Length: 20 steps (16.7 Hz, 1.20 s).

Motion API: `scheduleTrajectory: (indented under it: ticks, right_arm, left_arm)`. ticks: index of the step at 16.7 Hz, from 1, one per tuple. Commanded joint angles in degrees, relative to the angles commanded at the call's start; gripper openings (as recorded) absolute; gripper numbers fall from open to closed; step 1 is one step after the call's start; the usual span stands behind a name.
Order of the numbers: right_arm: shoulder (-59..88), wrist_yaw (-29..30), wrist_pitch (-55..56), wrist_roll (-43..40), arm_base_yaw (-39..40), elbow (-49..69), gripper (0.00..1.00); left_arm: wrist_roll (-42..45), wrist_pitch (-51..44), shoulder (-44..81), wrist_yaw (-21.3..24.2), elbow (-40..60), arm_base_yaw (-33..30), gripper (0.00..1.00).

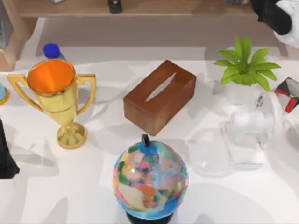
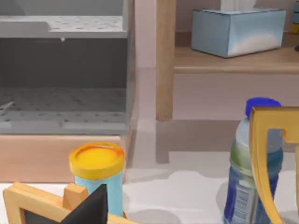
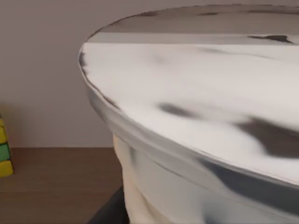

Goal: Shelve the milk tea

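the milk tea (image 3: 201, 140) looms right against the right wrist camera, a pale cream cup with dark blotches across its lid and side, seen over a brown wooden shelf board (image 3: 51, 184). in the top view the cup shows as a white and black shape (image 1: 288, 18) at the far right corner, up at the shelf's level, with the dark right gripper (image 1: 271, 14) just beside it on its left. the pictures do not settle whether the fingers grip the cup, so i cannot tell how they stand. a yellow and green cube (image 3: 4, 154) sits on the shelf board off to one side of the cup.

below the right gripper on the white table (image 1: 70, 186) stands a potted plant (image 1: 245, 70), with a red, black and white cube (image 1: 289, 93) just to its right and a clear glassy object (image 1: 247, 135) nearer the front. further left lie a brown tissue box (image 1: 160, 95), a globe (image 1: 149, 179) in front of it, a gold trophy (image 1: 58, 95) and a blue-capped bottle (image 1: 51, 50) behind the trophy.

the left arm (image 1: 5, 158) rests at the table's left edge; i cannot tell its finger state. its wrist view shows the bottle (image 2: 252, 168), the trophy handle (image 2: 266, 158), a yellow-lidded blue can (image 2: 97, 168), a pale blue tissue box (image 2: 236, 30) on a shelf, and a grey cabinet (image 2: 65, 70).
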Motion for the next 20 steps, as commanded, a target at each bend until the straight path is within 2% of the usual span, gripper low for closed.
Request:
scheduleTrajectory:
  ticks: [10, 20]
  right_arm:
    - [6.4, -1.1, 2.4, -0.2, -1.1, 4.0, 0.00]
    - [6.4, -1.1, 2.4, -0.2, -1.1, 4.0, 0.75]
  left_arm:
    - [0.0, 0.0, 0.0, 0.0, 0.0, 0.0, 1.00]
    - [0.0, 0.0, 0.0, 0.0, 0.0, 0.0, 1.00]
